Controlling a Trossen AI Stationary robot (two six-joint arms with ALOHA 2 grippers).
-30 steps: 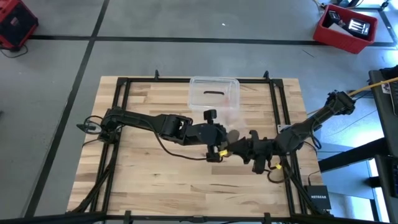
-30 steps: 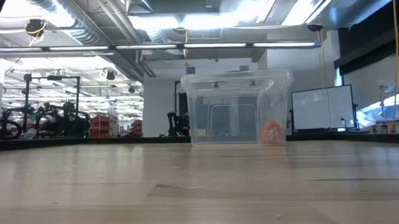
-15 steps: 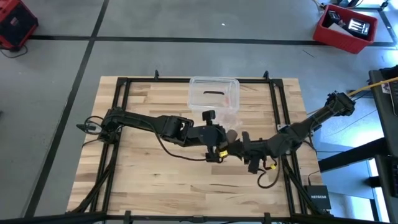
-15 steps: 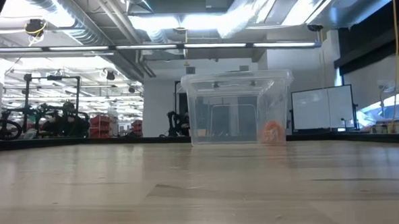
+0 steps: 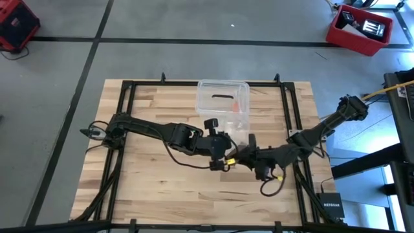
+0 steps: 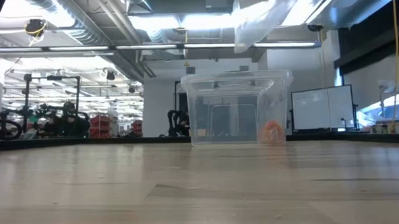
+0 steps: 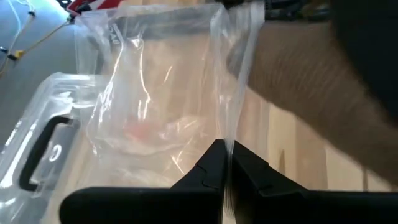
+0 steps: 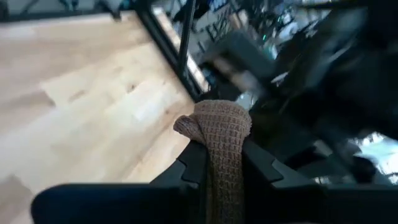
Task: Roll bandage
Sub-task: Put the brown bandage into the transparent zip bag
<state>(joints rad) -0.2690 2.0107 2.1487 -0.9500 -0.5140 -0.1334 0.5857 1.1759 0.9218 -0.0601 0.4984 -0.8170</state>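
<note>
Wooden table [image 5: 149, 181] with black frame; both arms reach in from the sides and meet near its middle, just in front of the clear plastic box [image 5: 222, 100], which stands at the far centre edge and holds something small and orange. Left arm stretches high across from the left edge, its left gripper [image 7: 225, 167] closed tight on the edge of a clear plastic bag [image 7: 158, 93]; the bag hangs open and crinkled in front of the fingers, lifted off the table, showing in the low view above the box. Right arm angles in from the right edge, elbow bent, wrist close to the left one. The right gripper [image 8: 217, 163] is clamped on the bandage [image 8: 219, 140]: brown, coarse waffle-weave fabric, bunched into a compact roll, its rounded folded end sticking out past the fingertips, held above the table surface beside the bag.
</note>
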